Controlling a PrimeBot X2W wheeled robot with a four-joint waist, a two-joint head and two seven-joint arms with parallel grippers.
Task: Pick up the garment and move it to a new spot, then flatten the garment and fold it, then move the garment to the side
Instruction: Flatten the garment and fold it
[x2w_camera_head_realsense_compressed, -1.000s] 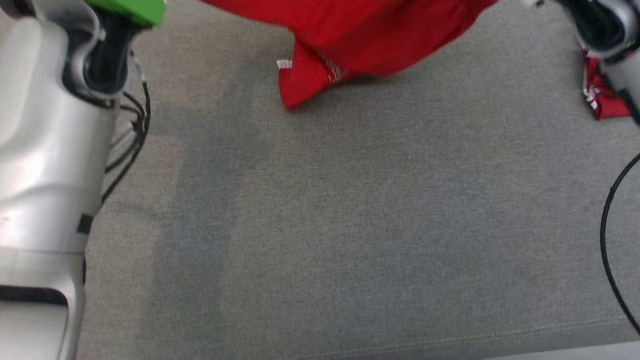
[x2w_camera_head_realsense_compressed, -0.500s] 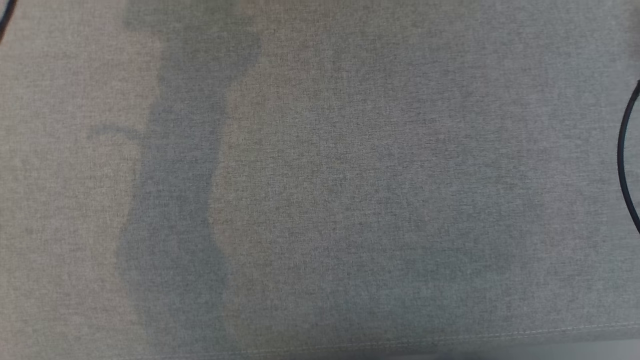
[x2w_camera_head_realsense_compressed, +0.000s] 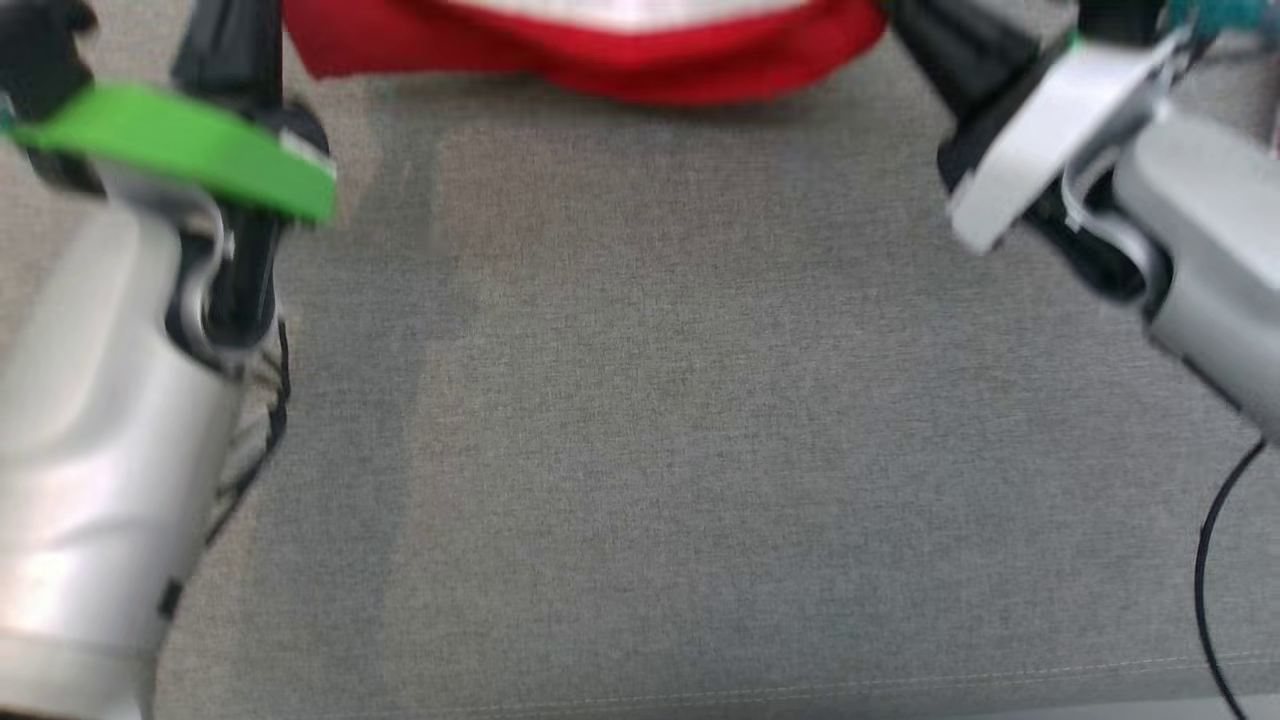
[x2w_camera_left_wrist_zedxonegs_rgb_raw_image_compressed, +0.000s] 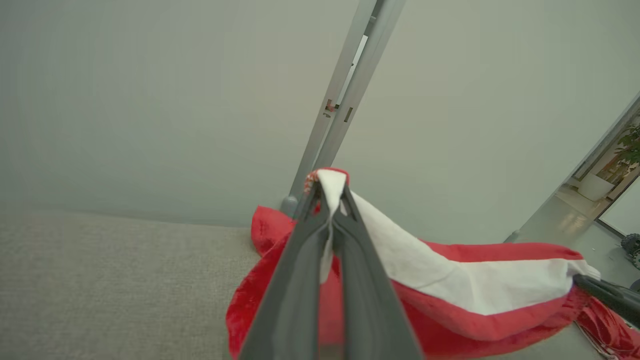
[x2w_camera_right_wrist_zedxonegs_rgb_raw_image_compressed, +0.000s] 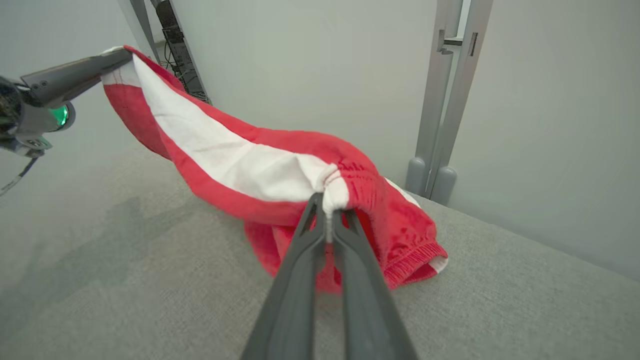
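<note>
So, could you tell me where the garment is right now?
The garment hangs stretched between the left gripper and the right gripper, over the grey surface, at the head view's top edge.

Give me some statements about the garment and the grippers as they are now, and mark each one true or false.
1. The left gripper and the right gripper are each shut on the garment. True.
2. The garment is red all over. False: a white band runs along it.
3. The garment lies flat and folded. False: it hangs stretched between the two grippers, and its lower part sags toward the surface.
4. The surface is grey fabric. True.
</note>
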